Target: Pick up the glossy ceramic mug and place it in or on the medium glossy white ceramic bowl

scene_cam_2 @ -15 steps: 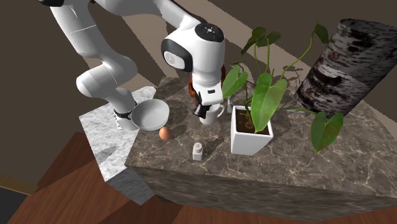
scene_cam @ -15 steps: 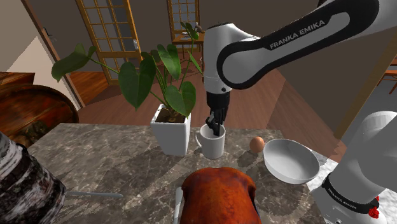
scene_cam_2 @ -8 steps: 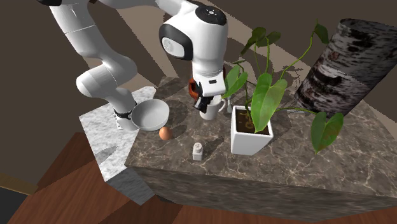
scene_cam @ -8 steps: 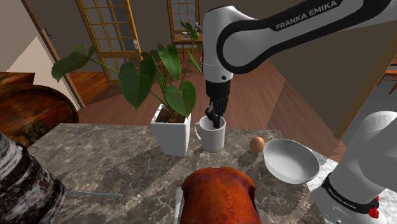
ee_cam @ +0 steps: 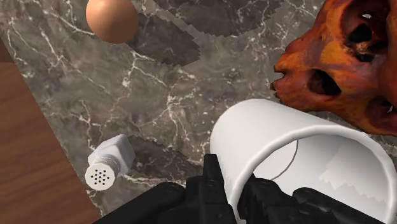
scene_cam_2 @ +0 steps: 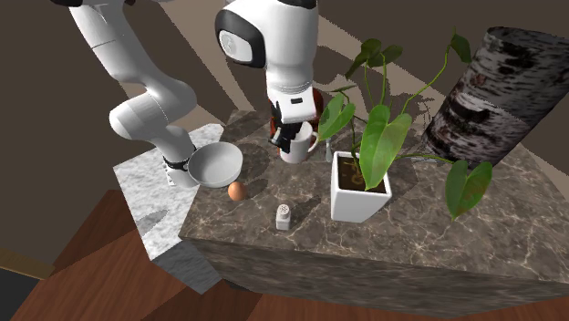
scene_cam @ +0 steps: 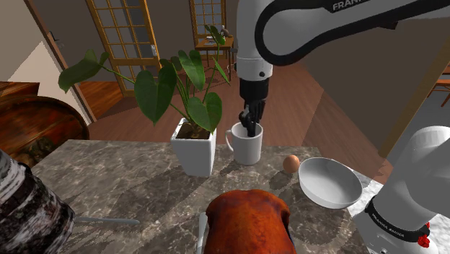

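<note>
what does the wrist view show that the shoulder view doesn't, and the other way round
Wrist view, not shoulder view: a white shaker on the marble counter, beside the mug, and a close look at the pincer clasping the mug's rim, one finger inside and one outside.
Shoulder view, not wrist view: the white bowl, the potted plant, the arm and glazed doors behind.
Both: the mug with the pincer shut on it, the egg and the orange-brown animal skull.
</note>
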Tool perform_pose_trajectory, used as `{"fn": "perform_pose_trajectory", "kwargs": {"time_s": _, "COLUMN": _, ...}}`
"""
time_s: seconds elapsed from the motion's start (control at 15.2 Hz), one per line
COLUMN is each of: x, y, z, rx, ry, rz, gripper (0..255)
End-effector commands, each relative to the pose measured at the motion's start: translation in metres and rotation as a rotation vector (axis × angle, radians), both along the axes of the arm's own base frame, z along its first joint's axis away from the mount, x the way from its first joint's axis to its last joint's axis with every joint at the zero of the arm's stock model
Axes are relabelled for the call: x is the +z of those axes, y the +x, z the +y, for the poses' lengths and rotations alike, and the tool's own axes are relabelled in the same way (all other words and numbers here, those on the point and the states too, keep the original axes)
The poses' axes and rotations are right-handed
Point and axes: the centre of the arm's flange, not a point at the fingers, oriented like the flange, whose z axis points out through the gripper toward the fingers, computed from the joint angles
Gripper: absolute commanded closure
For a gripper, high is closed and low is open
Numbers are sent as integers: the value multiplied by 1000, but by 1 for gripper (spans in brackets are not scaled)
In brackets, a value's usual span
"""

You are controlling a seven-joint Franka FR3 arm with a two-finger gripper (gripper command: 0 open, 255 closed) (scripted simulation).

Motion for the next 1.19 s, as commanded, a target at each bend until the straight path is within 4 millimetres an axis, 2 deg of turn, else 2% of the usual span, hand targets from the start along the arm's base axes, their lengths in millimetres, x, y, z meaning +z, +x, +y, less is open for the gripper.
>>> {"fn": "perform_pose_trajectory", "kwargs": {"time_s": 0.0, "x": 4, "y": -17, "z": -16, "rx": 0, "ry": 0, "rz": 0, "gripper": 255}}
{"fn": "perform_pose_trajectory", "kwargs": {"time_s": 1.12, "x": 25, "y": -183, "z": -167, "rx": 0, "ry": 0, "rz": 0, "gripper": 255}}
